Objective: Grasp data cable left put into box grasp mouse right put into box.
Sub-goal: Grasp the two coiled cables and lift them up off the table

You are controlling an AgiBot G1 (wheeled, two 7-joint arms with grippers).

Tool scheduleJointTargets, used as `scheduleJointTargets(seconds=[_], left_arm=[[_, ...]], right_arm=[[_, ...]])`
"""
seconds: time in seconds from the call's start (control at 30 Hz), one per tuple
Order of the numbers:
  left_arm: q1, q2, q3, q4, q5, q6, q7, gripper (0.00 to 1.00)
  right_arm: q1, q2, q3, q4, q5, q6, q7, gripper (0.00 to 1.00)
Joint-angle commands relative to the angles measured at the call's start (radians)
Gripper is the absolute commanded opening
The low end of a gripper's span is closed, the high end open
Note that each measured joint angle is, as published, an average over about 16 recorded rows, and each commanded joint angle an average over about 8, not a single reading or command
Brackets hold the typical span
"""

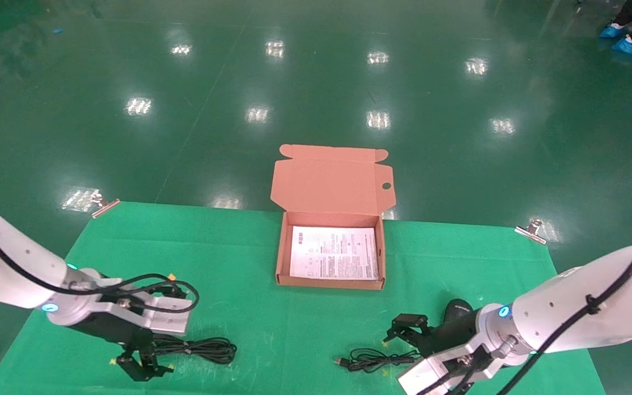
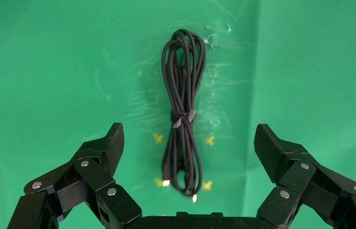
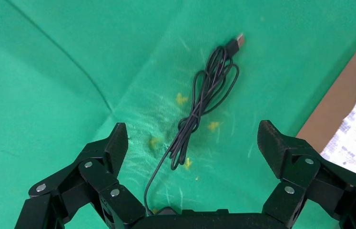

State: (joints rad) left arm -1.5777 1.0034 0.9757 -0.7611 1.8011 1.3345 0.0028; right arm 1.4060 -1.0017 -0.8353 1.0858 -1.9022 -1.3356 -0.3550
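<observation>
In the head view, the box (image 1: 331, 258) sits open at the centre of the green counter (image 1: 250, 323), its lid standing up behind it and a white printed sheet (image 1: 334, 253) lying flat inside. At the lower left of the frame the left tool (image 1: 141, 366) points down over the near end of the coiled data cable (image 1: 201, 349), which stretches out to its right on the cloth. At the lower right, the right tool (image 1: 404, 329) hangs low over the counter; the mouse (image 1: 457, 309) shows only as a dark rounded shape just behind it, partly hidden by the arm, and the mouse cord (image 1: 373, 360) lies bundled just below and left of the tool.

In the left wrist view, the left tool (image 2: 188, 145) is spread wide, empty, with one finger at the lower left and one at the lower right. The data cable (image 2: 183, 114), bound by a tie at its middle, runs up the centre of the frame, its lower end lying between the fingers without touching either.

In the right wrist view, the right tool (image 3: 192, 143) is likewise spread wide and holds nothing. The mouse cord (image 3: 204, 102) trails from the bottom centre up between the fingers to its plug at upper centre. A corner of the box (image 3: 342, 102) shows at the right edge.
</observation>
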Motion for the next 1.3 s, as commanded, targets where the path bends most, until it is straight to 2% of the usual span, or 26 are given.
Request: scheduleJointTargets(seconds=[0.03,0.5,0.9,0.93,0.97,1.17,1.2,1.3], left_arm=[[0.007,0.019,0.003,0.039,0.012,-0.027,-0.002,1.0],[-0.006,0.134,-0.024,0.382,-0.019,-0.13,0.082,1.0],[0.01,0.188,-0.046,0.552,-0.052,-0.197,0.164,1.0],[0.011,0.191,-0.048,0.561,-0.055,-0.202,0.17,0.96],[0.012,0.193,-0.05,0.569,-0.058,-0.206,0.176,0.86],[0.018,0.201,-0.063,0.612,-0.075,-0.224,0.193,0.11],[0.019,0.202,-0.064,0.616,-0.077,-0.225,0.193,0.02],[0.02,0.203,-0.066,0.623,-0.081,-0.228,0.194,0.0]], right_arm=[[-0.002,-0.02,-0.003,-0.048,-0.011,0.021,-0.001,1.0],[0.052,-0.176,-0.017,-0.406,-0.046,0.121,-0.076,1.0],[0.063,-0.241,-0.021,-0.578,-0.064,0.192,-0.1,1.0],[0.063,-0.243,-0.02,-0.588,-0.063,0.197,-0.104,0.92],[0.063,-0.244,-0.02,-0.598,-0.062,0.202,-0.108,0.8],[0.064,-0.254,-0.017,-0.637,-0.061,0.227,-0.125,0.05],[0.065,-0.255,-0.017,-0.641,-0.062,0.229,-0.126,0.0],[0.065,-0.257,-0.016,-0.646,-0.062,0.232,-0.127,0.0]])
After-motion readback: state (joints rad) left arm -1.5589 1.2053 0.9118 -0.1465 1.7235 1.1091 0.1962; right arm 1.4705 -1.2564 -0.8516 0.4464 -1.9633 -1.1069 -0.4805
